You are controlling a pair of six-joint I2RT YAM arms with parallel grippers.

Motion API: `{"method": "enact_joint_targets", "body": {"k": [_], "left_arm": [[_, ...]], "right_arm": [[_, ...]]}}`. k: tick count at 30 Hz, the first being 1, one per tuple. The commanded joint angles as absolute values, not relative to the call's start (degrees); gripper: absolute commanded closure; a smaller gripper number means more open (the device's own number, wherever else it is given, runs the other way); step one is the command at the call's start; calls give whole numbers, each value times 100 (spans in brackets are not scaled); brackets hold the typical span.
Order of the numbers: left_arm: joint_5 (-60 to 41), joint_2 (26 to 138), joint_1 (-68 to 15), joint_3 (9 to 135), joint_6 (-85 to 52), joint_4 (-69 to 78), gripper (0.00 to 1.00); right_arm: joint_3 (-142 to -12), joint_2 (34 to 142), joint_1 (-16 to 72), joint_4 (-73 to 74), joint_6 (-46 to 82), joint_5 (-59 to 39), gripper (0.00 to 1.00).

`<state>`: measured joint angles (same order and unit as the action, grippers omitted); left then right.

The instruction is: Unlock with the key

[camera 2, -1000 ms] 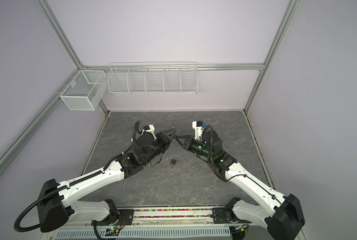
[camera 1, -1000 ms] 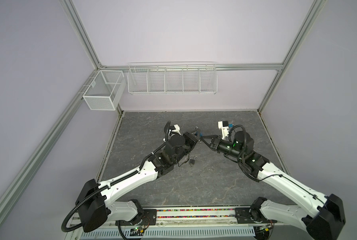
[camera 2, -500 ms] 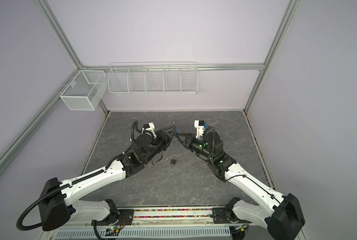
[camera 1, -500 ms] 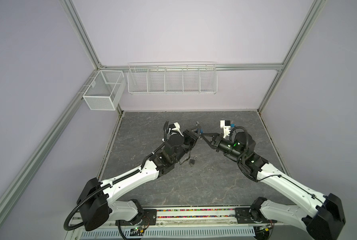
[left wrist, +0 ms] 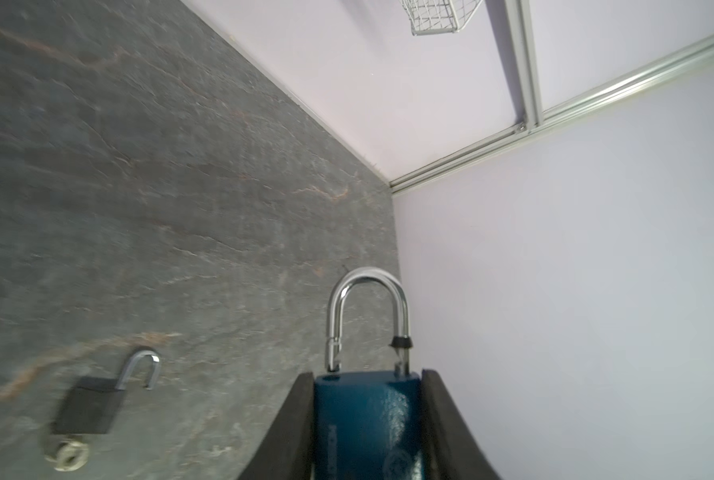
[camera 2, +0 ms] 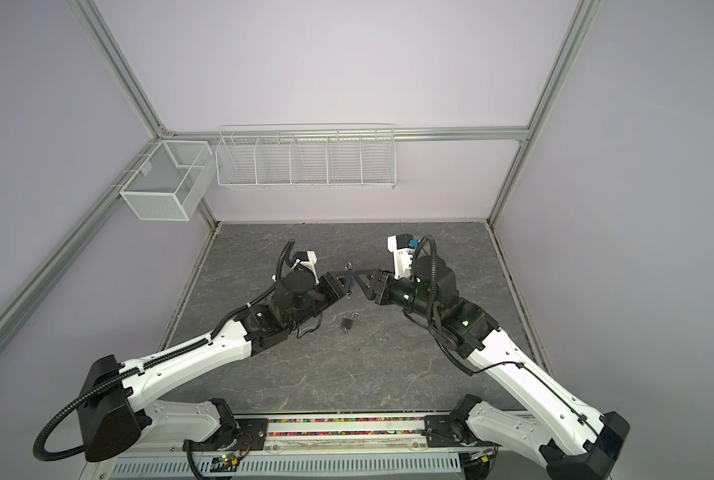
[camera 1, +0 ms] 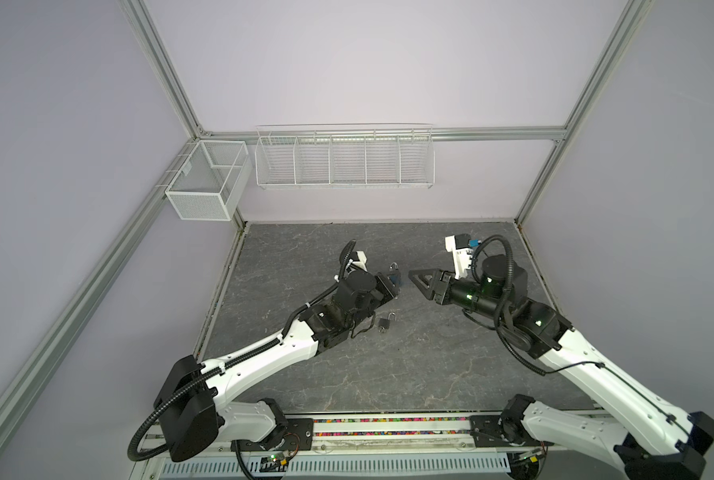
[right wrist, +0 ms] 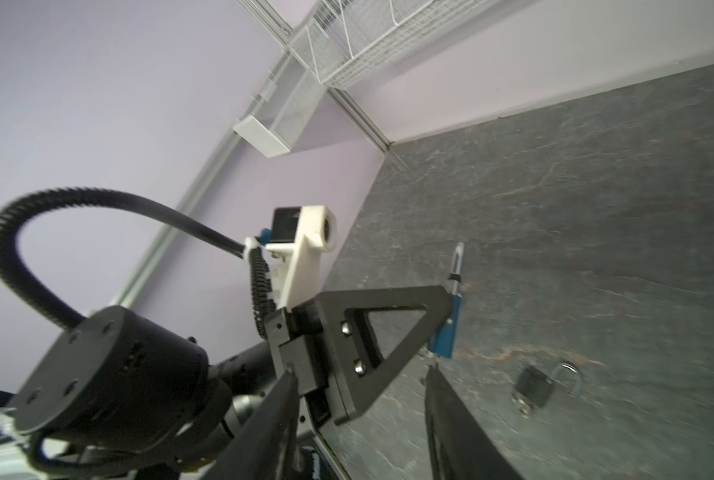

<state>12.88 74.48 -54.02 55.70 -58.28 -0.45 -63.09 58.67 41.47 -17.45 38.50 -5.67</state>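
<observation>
My left gripper (left wrist: 367, 374) is shut on a blue padlock (left wrist: 368, 424), its pads pressed against the lock's two sides. The silver shackle (left wrist: 368, 286) points away from the wrist. Its notched leg ends right at the top of the body. In both top views the blue padlock (camera 1: 396, 279) (camera 2: 349, 283) hangs above the middle of the table. My right gripper (right wrist: 359, 370) stands open just to its right (camera 1: 411, 276), holding nothing. A small silvery piece at the lock's lower end (right wrist: 425, 354) looks like the key.
A black padlock (camera 1: 384, 324) (left wrist: 87, 405) lies on the grey table (camera 1: 388, 374) below the grippers, its shackle swung open and a key at its base. A white wire rack (camera 1: 343, 156) and a mesh basket (camera 1: 206, 187) hang on the back and left walls.
My right gripper was shut at the blue padlock. It has since opened and drawn back a little to the right. The left gripper still holds the lock in about the same place.
</observation>
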Motion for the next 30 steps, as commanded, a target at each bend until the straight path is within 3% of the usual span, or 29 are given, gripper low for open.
{"method": "enact_joint_targets", "body": {"k": [1,11,16,18,19,21,24,27,30], "left_arm": [[1743,7065,-5392,5437,-4502,63,100],[1706,6669,-6063,4114,-1447,2754,100],[1564,6765,-6193,3609,-808,3746,100],[1695,6859,-6200,3482,-721,4027,100],[2179,6995,-6197,3529,-930,4001,100],[2720,7061,-6182,4035,-1381,2684,100],[2810,7112,-6187,4124,-2183,2101,100],[2811,7197,-6187,3782,-2407,2881,100],[2802,7101,-6187,3893,-2579,2422,100]], "right_arm": [[-6684,6033,4165,-3107,2695,62,42],[-8204,7014,4247,-4780,1732,-160,28],[-8843,7485,4527,-5618,1533,470,24],[-8826,7530,4539,-5641,1483,499,20],[-8636,7504,4515,-5594,1705,957,13],[-8074,7395,3931,-5371,2111,769,2],[-7162,6990,2699,-4759,2428,-194,3],[-6813,6915,2665,-4557,2623,-539,1],[-6644,6814,2595,-4756,2823,473,0]]}}
